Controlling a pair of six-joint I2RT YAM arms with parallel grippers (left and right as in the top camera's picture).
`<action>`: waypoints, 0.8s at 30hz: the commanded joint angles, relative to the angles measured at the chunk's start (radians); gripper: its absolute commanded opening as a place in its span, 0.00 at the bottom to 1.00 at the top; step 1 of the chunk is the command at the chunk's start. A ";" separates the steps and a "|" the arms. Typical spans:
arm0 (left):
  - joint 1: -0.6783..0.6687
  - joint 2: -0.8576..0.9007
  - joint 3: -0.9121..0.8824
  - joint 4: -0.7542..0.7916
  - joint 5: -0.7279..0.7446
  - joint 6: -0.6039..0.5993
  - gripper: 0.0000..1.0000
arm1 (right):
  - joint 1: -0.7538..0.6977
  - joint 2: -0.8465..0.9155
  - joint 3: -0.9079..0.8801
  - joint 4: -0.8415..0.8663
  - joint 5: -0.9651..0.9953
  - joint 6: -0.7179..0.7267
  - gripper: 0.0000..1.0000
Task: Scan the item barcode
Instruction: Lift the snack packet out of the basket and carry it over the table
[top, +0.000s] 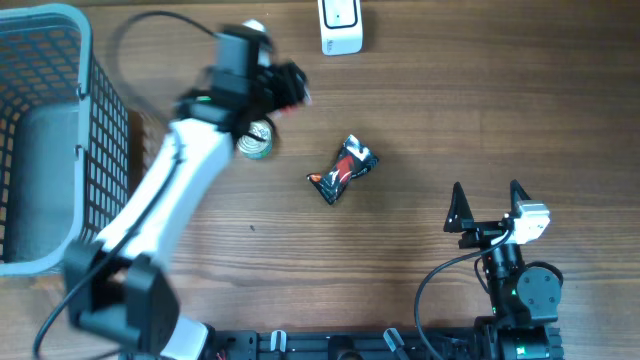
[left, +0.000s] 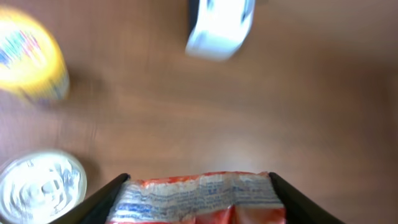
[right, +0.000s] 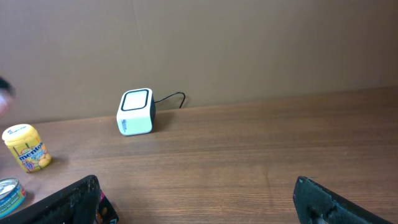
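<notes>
Your left gripper (left: 198, 180) has the item: a red-and-white packet (left: 196, 200) sits pinched between the two fingers (left: 99, 204). The crinkled wrapper touches both and fills the whole gap, jaws roughly half spread. That's a hold, not an open hand.

Straight ahead of those fingertips and a touch to the right is the white scanner (left: 221, 28), smeared by motion and well apart from the packet. You cannot tell from this blur which face of it looks toward the hand. Ahead and off to the left of the hand stands a yellow tub (left: 31, 59). Just beside the left finger, down on the table (top: 450, 100), is a tin can (left: 40, 186), lid up.

Your right gripper (right: 205, 208) is raised above the table, jaws spread wide. From it the scanner is far ahead and to the left, by the back wall. A black-and-red packet (top: 342, 170) lies flat on the wood ahead and left of this hand, between the two grippers and touching neither. The basket (top: 90, 120) stands out beyond the left arm.
</notes>
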 joint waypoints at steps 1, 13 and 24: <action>-0.080 0.081 0.003 -0.066 -0.150 0.095 0.65 | 0.002 -0.002 -0.008 0.005 -0.013 -0.004 1.00; -0.140 0.240 -0.003 -0.091 -0.233 0.079 0.60 | 0.002 -0.002 -0.008 0.005 -0.013 -0.004 1.00; -0.139 0.248 -0.003 -0.126 -0.198 -0.026 0.67 | 0.002 -0.002 -0.008 0.005 -0.013 -0.004 1.00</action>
